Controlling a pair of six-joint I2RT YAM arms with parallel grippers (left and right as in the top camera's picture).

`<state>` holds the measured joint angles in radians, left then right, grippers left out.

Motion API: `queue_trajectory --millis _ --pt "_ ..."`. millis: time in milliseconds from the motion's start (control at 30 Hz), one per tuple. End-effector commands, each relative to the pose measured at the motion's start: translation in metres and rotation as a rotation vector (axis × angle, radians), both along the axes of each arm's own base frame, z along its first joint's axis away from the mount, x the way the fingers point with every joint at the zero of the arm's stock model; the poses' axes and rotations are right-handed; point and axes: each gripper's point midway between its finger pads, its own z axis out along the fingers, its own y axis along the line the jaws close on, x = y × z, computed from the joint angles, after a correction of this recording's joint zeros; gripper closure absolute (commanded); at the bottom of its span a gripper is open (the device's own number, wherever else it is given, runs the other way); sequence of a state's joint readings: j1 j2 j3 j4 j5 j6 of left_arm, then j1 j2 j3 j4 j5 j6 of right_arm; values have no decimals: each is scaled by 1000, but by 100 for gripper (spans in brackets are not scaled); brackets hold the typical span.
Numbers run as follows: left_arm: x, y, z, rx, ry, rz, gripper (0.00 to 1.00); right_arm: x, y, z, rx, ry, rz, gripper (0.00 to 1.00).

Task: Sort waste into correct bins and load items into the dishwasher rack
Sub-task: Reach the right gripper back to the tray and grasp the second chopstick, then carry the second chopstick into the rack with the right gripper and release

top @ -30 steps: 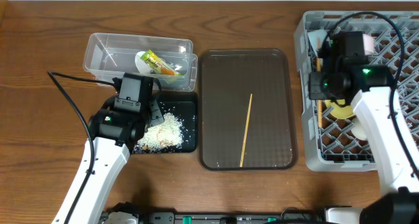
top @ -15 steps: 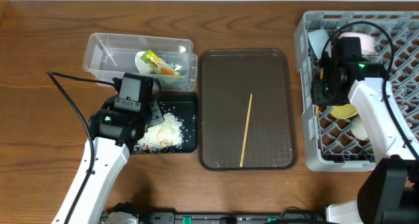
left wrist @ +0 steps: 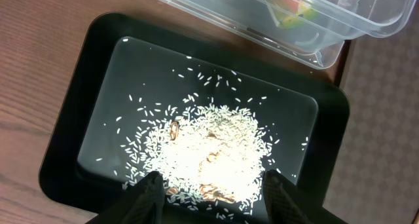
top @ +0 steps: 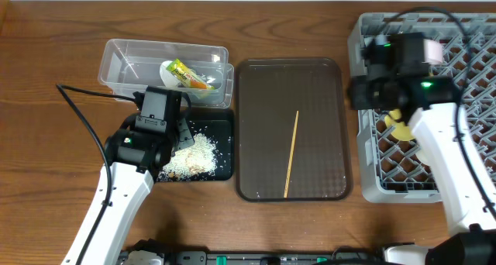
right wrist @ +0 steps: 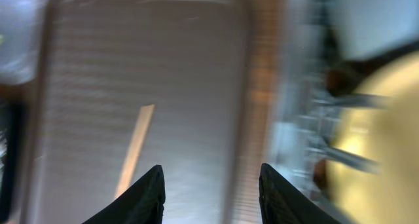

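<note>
White rice scraps [top: 194,153] lie in the black tray [top: 223,127]; they also show in the left wrist view [left wrist: 209,145]. My left gripper [left wrist: 211,198] is open and empty high above the rice. The snack wrapper [top: 186,73] lies in the clear tub [top: 124,63]. One wooden chopstick [top: 291,153] lies on the brown serving tray [top: 256,87]. My right gripper [top: 358,91] is open and empty over the left edge of the grey rack [top: 364,164]. The right wrist view is motion-blurred and shows the chopstick [right wrist: 134,149] and the yellow plate [right wrist: 380,139].
The yellow plate [top: 401,125] stands in the rack, with a white bowl [top: 374,44] at the rack's back left corner. The tub's corner [left wrist: 366,14] sits just behind the black tray's rim [left wrist: 98,40]. A black cable [top: 85,125] trails left of my left arm.
My right gripper has swung left from inside the rack to its left edge, towards the brown tray. My left arm has not moved.
</note>
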<state>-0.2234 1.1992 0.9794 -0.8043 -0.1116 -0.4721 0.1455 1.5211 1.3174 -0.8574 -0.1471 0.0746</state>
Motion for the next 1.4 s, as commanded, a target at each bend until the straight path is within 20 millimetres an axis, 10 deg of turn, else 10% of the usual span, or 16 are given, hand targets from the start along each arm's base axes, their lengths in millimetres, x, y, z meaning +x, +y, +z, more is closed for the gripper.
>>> queue_trajectory --millis 0,400,667,767,1000,1367 --pt "-1 3 -3 7 8 13 48 -12 45 -14 67 64 75 55" --pt "-1 3 -3 7 8 13 48 -62 116 -128 -25 390 83 54" --pt "-1 3 -3 8 8 13 48 -83 113 -182 -124 542 -21 60" --pt "-1 3 -3 8 8 13 48 -85 111 -189 -136 562 -24 78" --pt "-1 3 -3 7 8 13 48 -58 96 -157 -122 455 -79 99" --pt "-1 3 -3 7 8 13 48 -3 -9 -16 -71 85 -130 99"
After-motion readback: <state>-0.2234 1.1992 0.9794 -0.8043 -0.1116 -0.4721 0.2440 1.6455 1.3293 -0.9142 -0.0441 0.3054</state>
